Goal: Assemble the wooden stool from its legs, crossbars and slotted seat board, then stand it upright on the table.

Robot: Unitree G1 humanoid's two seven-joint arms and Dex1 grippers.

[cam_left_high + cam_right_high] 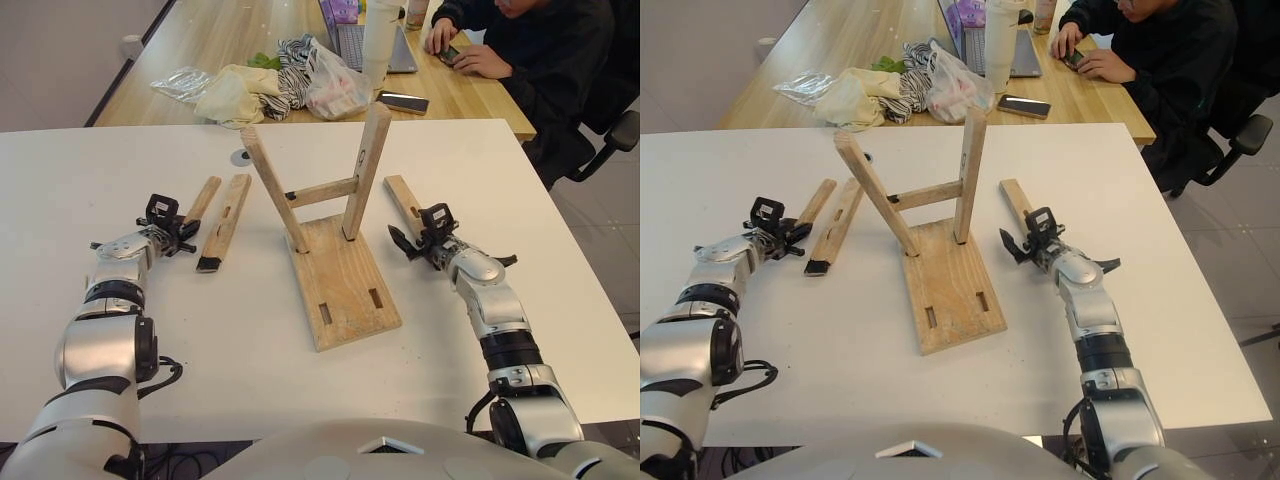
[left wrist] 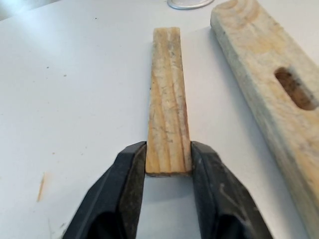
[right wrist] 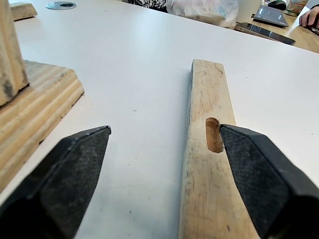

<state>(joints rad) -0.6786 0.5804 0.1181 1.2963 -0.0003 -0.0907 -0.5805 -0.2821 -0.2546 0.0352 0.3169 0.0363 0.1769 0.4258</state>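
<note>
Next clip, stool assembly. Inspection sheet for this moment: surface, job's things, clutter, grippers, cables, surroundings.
Surface: white table with a round grommet.
Job's things: seat board lying flat, two fitted legs and a fitted crossbar standing up from it, two near slots empty; loose crossbar and left loose leg lying left of it, right loose leg lying right.
Clutter: nothing seen.
Grippers: left gripper shut on the loose crossbar's near end; right gripper open, at the right loose leg's near end.
Cables: black cables looping from both arms.
Surroundings: wooden table behind, holding bags, a laptop and a phone.
</note>
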